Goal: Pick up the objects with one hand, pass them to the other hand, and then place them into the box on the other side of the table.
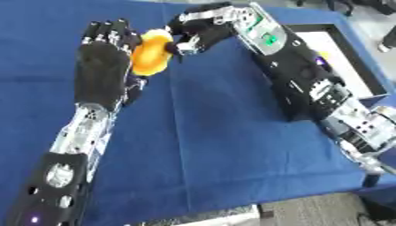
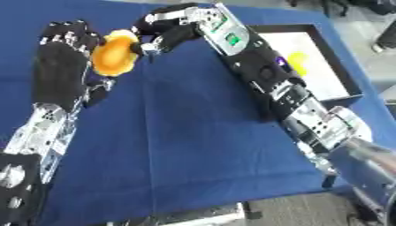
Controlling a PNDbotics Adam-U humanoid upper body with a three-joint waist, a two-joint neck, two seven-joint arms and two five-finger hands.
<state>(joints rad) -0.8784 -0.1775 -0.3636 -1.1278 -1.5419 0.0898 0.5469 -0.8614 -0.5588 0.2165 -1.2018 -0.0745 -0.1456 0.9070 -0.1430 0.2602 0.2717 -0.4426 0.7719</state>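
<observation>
An orange-yellow rounded object (image 1: 151, 53) hangs above the blue table, between my two hands at the upper left. My right hand (image 1: 203, 28) reaches in from the right, and its curled fingers pinch the object's right edge. My left hand (image 1: 100, 66) stands upright with its back to the camera and its fingers bent. The object lies against the palm side of that hand. The box (image 2: 338, 62) has a black rim and a white floor and sits at the table's right edge. Inside it lies a yellow thing (image 2: 298, 59).
A blue cloth (image 1: 216, 132) covers the table. Its front edge runs along the bottom of the view, with grey floor below. My right forearm (image 1: 298, 75) stretches diagonally from the lower right past the box.
</observation>
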